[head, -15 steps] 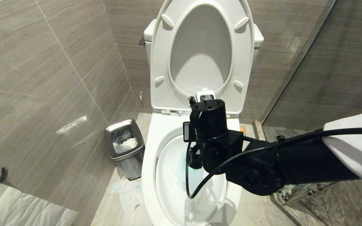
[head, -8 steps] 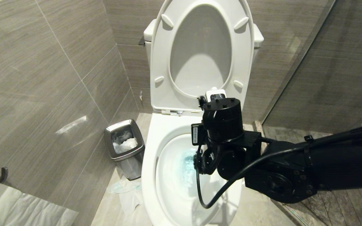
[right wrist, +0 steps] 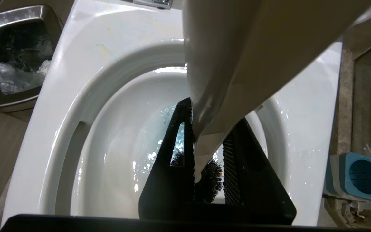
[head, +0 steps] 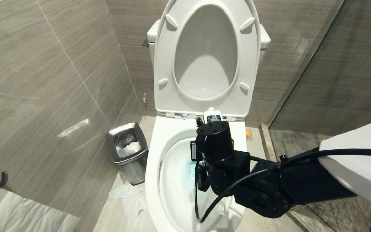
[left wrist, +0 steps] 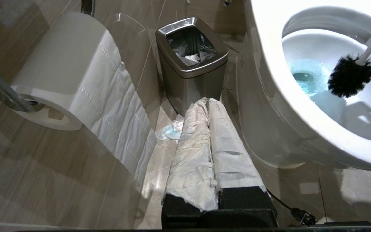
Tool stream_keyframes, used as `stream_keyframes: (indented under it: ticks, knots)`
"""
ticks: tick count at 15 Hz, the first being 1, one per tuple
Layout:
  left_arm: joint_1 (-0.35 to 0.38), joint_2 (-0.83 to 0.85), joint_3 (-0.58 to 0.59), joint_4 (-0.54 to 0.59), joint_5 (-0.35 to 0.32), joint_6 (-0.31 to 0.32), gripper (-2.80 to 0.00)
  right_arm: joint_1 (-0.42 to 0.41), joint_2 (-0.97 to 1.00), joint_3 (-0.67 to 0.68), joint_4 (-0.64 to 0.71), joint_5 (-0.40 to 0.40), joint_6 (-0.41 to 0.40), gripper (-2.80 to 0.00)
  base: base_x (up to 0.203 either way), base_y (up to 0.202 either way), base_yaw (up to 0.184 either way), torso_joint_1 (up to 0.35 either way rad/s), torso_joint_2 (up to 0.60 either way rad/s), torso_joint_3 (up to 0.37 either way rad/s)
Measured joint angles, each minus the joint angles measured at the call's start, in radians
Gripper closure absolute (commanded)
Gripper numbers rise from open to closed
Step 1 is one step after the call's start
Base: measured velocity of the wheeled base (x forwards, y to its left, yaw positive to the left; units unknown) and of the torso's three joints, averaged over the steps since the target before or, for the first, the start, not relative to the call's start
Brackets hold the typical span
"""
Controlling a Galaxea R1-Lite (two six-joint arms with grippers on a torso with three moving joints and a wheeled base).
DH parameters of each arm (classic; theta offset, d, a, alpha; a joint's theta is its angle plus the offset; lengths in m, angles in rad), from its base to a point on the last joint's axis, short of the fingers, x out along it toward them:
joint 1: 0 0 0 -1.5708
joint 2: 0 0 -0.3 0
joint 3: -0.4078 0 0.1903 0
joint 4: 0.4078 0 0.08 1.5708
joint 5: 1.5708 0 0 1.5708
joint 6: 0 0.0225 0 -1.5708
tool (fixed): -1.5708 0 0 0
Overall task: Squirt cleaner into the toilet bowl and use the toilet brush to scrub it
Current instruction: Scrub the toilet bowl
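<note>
The white toilet bowl (head: pixel 155 167) stands open with its seat and lid (head: pixel 206 58) raised. Teal-blue cleaner (left wrist: pixel 304 79) tints the water at the bottom of the basin. My right arm (head: pixel 224 161) reaches over the bowl from the right, and its wrist hides the gripper in the head view. The right gripper (right wrist: pixel 213 112) points down into the bowl, shut on the white handle (right wrist: pixel 237 64) of the toilet brush. The black bristle head (left wrist: pixel 349 75) hangs inside the basin beside the teal water. My left gripper (left wrist: pixel 206 101), its fingers wrapped in white paper, is shut and parked low beside the toilet.
A small steel waste bin (head: pixel 127 146) stands on the floor left of the toilet, with crumpled tissue (left wrist: pixel 171 132) in front of it. A toilet roll (left wrist: pixel 66 71) hangs on the left wall. The blue-and-grey brush holder (right wrist: pixel 359 177) sits right of the bowl by the glass partition (head: pixel 301 80).
My right arm swung right, then came back left and lower over the bowl, carrying the brush through the basin. The left arm has not moved.
</note>
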Motion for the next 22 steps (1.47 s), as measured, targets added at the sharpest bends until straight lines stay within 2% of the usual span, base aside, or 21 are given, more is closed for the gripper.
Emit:
stream_keyframes:
  ticks: [8,11,14,19,22]
  knots:
    - [0.0,0.0,0.0,0.0,0.0,0.0,0.0,0.102,0.028,0.036,0.0,-0.004,0.036,0.0,0.0,0.0,0.0,0.0,0.0,0.0]
    - [0.0,0.0,0.0,0.0,0.0,0.0,0.0,0.119,0.064,-0.006,0.0,-0.003,0.049,0.0,0.0,0.0,0.0,0.0,0.0,0.0]
    - [0.0,0.0,0.0,0.0,0.0,0.0,0.0,0.119,0.12,-0.092,0.001,-0.003,0.05,0.0,0.0,0.0,0.0,0.0,0.0,0.0]
    - [0.0,0.0,0.0,0.0,0.0,0.0,0.0,0.103,0.24,-0.311,0.03,0.0,0.033,0.0,0.0,0.0,0.0,0.0,0.0,0.0]
    - [0.0,0.0,0.0,0.0,0.0,0.0,0.0,0.051,0.297,-0.436,0.053,0.007,-0.014,0.0,0.0,0.0,0.0,0.0,0.0,0.0]
